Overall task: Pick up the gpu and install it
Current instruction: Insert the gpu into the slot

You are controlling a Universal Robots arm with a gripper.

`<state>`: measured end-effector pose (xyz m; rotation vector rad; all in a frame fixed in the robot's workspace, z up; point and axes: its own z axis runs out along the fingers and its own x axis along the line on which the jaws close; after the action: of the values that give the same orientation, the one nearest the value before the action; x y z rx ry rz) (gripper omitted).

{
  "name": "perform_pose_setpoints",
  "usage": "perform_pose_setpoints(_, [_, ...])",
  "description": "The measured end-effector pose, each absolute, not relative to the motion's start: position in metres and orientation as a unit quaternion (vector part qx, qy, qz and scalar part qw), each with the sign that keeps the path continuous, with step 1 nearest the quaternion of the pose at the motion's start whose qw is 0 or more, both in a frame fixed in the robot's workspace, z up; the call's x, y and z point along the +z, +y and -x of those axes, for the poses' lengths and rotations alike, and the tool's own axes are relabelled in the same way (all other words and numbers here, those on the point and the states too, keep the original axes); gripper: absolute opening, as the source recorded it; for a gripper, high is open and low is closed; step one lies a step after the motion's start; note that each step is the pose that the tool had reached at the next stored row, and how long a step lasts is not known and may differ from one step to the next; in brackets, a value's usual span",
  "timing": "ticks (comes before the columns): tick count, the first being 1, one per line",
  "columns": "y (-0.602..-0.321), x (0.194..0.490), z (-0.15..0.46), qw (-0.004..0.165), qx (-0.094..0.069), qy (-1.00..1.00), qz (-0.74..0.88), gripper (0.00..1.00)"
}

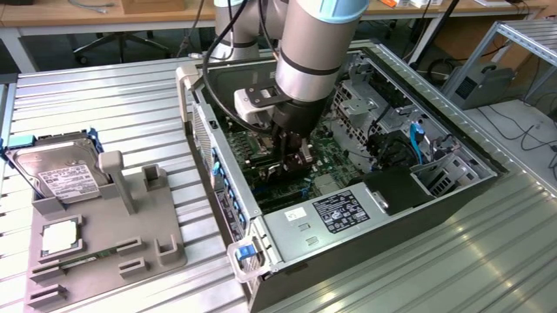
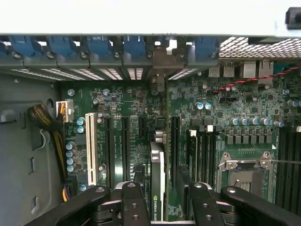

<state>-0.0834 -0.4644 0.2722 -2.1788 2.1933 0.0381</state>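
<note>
While the gripper (image 2: 164, 203) sits part-closed on the gpu (image 2: 157, 169), edge-on over the motherboard (image 2: 127, 108) slots, I'd hold the card square to its slot, bracket toward the rear openings. Open case (image 1: 392, 254) holds the board; grey tray (image 1: 96, 222) holds hard drive (image 1: 52, 176) and memory stick (image 1: 77, 263).

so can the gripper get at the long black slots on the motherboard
Probably yes: the case is open, the gripper hangs over the motherboard holding the gpu, and no cable crosses the black slots.
</note>
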Motion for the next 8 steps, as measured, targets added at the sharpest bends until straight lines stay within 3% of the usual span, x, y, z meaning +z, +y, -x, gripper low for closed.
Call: perform_pose_setpoints(8, [-0.4644,0.2659,0.0834,0.025,0.012,0.709,0.704,0.40])
